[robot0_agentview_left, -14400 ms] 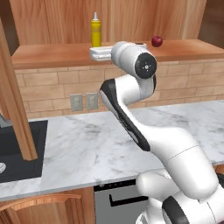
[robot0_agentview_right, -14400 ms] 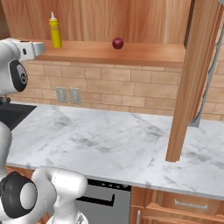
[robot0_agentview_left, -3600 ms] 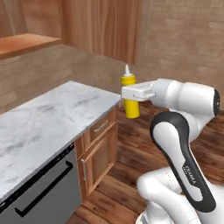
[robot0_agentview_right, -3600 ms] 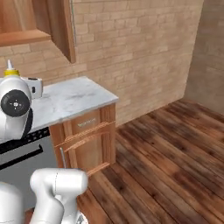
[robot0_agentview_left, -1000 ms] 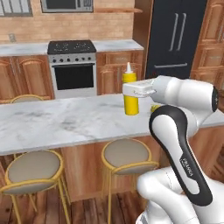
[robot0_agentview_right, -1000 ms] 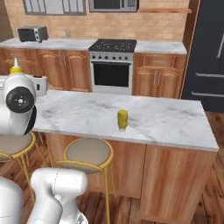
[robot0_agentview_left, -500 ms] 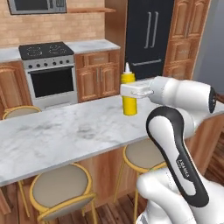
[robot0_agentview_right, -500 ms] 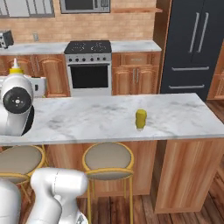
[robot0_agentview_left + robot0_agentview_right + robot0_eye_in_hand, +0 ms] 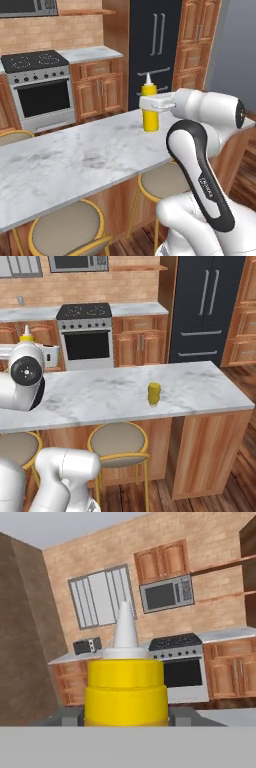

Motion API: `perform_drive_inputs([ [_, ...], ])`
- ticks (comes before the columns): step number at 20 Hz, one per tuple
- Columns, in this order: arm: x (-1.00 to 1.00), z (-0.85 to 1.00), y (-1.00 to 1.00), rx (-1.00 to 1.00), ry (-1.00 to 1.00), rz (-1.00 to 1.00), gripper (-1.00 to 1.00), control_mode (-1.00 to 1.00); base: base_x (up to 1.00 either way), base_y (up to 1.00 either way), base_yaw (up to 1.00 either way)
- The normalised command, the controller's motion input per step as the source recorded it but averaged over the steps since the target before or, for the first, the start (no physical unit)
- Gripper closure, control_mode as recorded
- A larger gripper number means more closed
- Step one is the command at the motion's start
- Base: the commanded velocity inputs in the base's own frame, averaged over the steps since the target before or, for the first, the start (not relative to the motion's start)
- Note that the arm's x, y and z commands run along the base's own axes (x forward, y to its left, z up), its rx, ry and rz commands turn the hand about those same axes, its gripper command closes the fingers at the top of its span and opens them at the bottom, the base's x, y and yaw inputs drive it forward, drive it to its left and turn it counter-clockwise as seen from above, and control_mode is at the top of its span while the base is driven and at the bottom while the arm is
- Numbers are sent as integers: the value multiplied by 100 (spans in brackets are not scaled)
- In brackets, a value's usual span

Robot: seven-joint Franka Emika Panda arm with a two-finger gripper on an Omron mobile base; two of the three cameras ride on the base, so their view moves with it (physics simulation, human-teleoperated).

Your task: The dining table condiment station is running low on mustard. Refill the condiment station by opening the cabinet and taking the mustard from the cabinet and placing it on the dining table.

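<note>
Right now the tool [image 9: 150, 103] is clamped on the small yellow squeeze bottle of mustard with a white pointed nozzle [image 9: 149, 104], holding it upright above the long white grey-veined marble counter [image 9: 75, 160], centre-right of the left base view. Seen from the hand, the bottle [image 9: 125, 684] fills the lower centre, before a black-topped silver oven [image 9: 180, 662].

A home kitchen: a black-topped range [image 9: 85, 333] with a microwave [image 9: 79, 262] mounted above it stands against a brick wall, flanked by reddish-brown wooden cabinets [image 9: 141, 347] and a tall black fridge [image 9: 205, 306]. In front, round stools [image 9: 118, 439] tuck under a long marble dining table [image 9: 195, 386]. A toaster [image 9: 86, 645] sits beneath a window [image 9: 101, 596].
</note>
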Motion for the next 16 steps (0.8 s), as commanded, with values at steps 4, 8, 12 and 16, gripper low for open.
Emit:
perform_drive_inputs([
  [4, 38, -82, -49, 0, -8, -2, 100, -100, 0, 0, 0],
  [8, 52, -78, -39, 0, -12, 0, 100, -100, 0, 0, 0],
  [12, 41, -38, -58, 0, -8, 8, 100, -100, 0, 0, 0],
  [16, 21, -30, -66, 0, -6, 7, 100, -100, 0, 0, 0],
])
